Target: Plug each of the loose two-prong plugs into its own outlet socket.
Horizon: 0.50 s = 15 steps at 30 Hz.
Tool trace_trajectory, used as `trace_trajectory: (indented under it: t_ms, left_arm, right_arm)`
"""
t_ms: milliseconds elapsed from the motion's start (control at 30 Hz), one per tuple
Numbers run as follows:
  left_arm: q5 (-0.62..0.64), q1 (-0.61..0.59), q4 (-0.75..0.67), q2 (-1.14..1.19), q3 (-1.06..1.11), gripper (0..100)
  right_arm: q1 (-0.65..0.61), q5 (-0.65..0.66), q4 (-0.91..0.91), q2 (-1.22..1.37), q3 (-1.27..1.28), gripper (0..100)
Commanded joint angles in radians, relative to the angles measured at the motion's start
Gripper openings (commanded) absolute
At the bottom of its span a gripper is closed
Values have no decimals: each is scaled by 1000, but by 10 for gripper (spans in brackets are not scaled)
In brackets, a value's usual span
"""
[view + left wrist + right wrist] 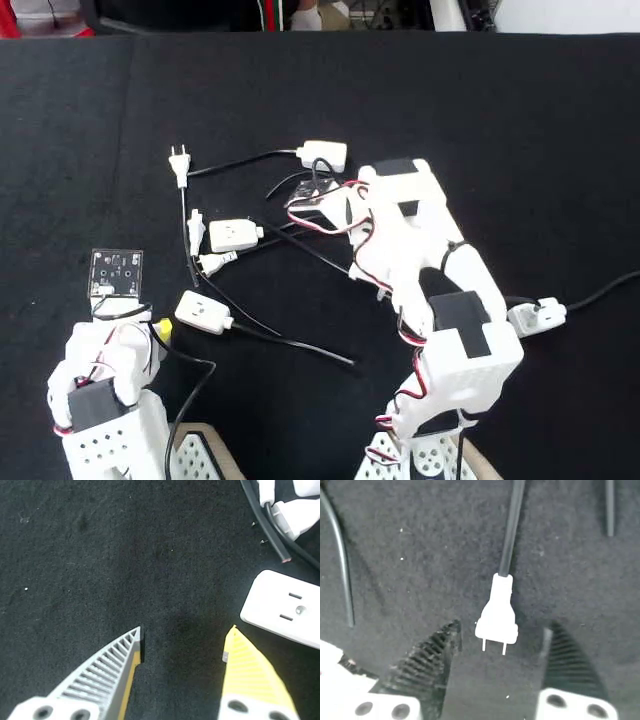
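Note:
My left gripper (184, 641) is open low over bare black cloth, with a white outlet socket (286, 608) just beside its yellow finger (245, 665). In the high view that socket (203, 311) lies near the left gripper (156, 322). My right gripper (501, 631) is open, and a white two-prong plug (497, 620) lies between its fingertips, prongs toward the wrist. The right gripper (312, 200) sits mid-table among the cables. Other plugs lie at the left (179, 161), (196, 231), (215, 262). Two more sockets (235, 235), (323, 155) lie nearby.
Black cables (290, 345) cross the middle of the black table (520, 120). Another white connector on a black cable (537, 315) lies at the right beside the right arm. Two white plug bodies (295, 515) lie past the socket near the left gripper.

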Motion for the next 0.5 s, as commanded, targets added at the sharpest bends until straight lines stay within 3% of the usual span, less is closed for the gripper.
trace_trajectory:
  t_ms: [0, 133, 300, 467]
  left_arm:
    - [-6, -2, 3, -3, -2, 263]
    - [-6, -2, 3, -3, -2, 263]
    - [-6, -2, 3, -3, -2, 263]
    - [-6, -2, 3, -3, -2, 263]
  right_arm:
    - [46, 40, 18, -85, -42, 132]
    - [68, 61, -74, -82, -5, 37]
    - [64, 61, -267, -28, 93, 53]
    - [69, 61, -287, -27, 53, 91]
